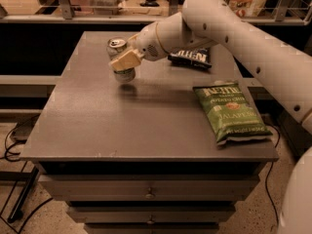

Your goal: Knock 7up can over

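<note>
Here the hand (126,60) touches the 7up can (117,45).

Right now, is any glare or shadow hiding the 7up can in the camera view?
Camera view: dim warm light, no glare on the can; its silver top shows plainly. The gripper sits across the can's middle and covers that part of its side. A faint shadow lies on the table just in front of the can.

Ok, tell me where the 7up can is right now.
In the camera view, the 7up can is held just above the table at the back left, with the tool against its front; the dark chip bag lies to its right.
</note>
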Robot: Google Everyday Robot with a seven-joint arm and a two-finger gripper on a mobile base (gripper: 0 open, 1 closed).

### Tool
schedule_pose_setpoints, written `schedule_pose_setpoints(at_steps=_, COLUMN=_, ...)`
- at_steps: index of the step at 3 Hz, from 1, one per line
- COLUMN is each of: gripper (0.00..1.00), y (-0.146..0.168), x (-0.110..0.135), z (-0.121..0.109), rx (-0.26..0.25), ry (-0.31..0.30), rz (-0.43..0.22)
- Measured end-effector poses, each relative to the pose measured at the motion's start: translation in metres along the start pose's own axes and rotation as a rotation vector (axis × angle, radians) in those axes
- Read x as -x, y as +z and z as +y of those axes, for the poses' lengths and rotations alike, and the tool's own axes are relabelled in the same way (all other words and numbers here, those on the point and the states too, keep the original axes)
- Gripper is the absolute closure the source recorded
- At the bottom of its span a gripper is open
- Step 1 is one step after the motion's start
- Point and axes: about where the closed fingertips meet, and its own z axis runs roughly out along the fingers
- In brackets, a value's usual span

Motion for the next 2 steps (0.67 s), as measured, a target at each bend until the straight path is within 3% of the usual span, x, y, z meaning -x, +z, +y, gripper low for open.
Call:
schedule_pose_setpoints(at_steps=1, gripper=1.00, y=-0.015, x=0.006, z=0.001, rx=-0.014, ry=-0.073, rz=0.117)
schedule_pose_setpoints(at_steps=2, gripper=0.98, y=-0.030, x=-0.013, z=0.002, rx=-0.025, ry=-0.180, rz=0.331)
